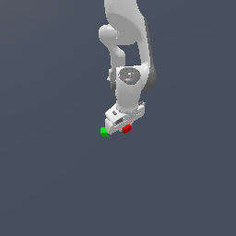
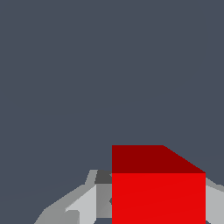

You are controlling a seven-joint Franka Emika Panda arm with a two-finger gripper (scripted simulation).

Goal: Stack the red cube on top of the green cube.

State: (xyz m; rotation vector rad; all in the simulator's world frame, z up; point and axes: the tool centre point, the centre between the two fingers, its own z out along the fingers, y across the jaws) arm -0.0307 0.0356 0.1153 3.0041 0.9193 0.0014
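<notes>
As we read the exterior view from its left, the green cube lay first, then our pincer, with the red cube just right of green. We could not tell whether the fingers had clamped it. We judged the grasp in hand; next came lifting and shifting left over green.

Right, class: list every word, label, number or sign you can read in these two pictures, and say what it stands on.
None: no readable text in either view.
The red cube, green cube and white gripper are plain; the arm's grey disc shows only blurred specks.
</notes>
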